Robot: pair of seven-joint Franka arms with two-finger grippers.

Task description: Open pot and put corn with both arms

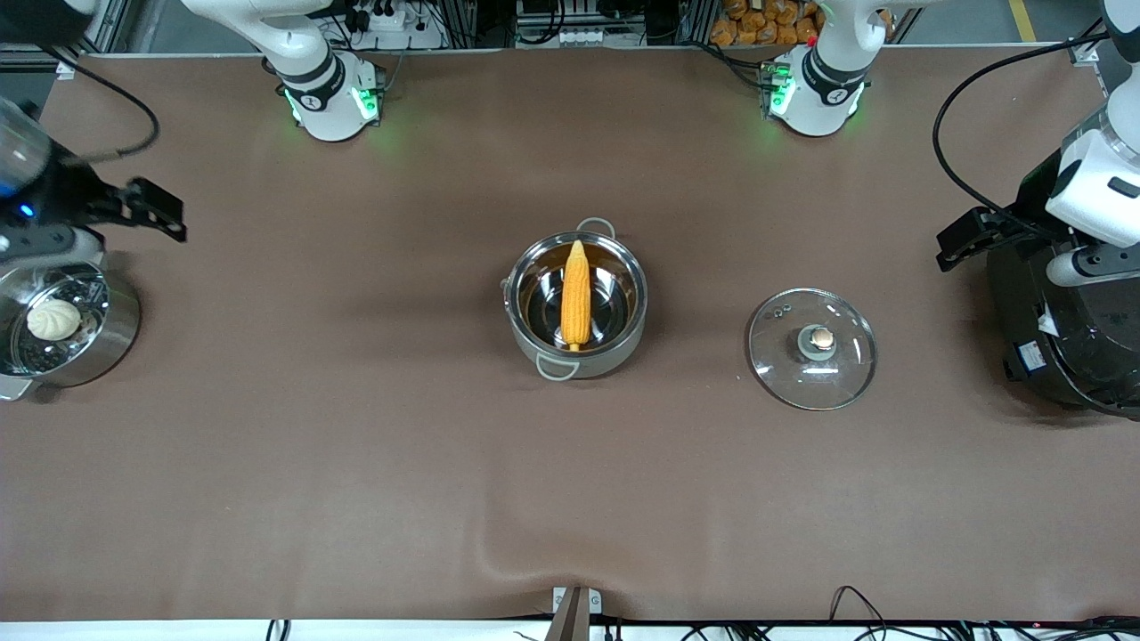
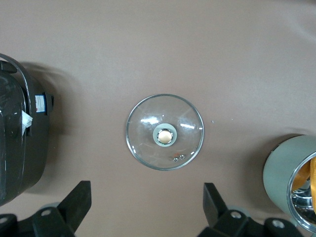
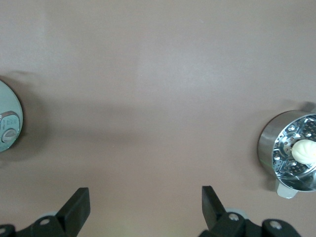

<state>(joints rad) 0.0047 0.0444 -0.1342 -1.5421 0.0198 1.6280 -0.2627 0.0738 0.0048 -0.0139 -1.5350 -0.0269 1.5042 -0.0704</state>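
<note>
The shiny steel pot (image 1: 623, 331) stands open in the middle of the table, with the orange-yellow corn (image 1: 576, 294) lying inside it. Its glass lid (image 1: 812, 349) with the coppery knob lies flat on the table beside the pot, toward the left arm's end. The left wrist view shows the lid (image 2: 148, 118), the pot's wall (image 2: 281, 170) and a bit of the corn (image 2: 312, 174). My left gripper (image 1: 960, 239) (image 2: 146, 202) is open and empty, up beside the rice cooker. My right gripper (image 1: 165, 212) (image 3: 145, 202) is open and empty, up by the steamer pot.
A big black rice cooker (image 1: 1082, 338) (image 2: 17, 143) stands at the left arm's end. A steel steamer pot (image 1: 111, 343) (image 3: 269, 143) holding a white bun (image 1: 53, 319) (image 3: 303, 150) stands at the right arm's end. The brown cloth has a wrinkle near the front edge (image 1: 499, 552).
</note>
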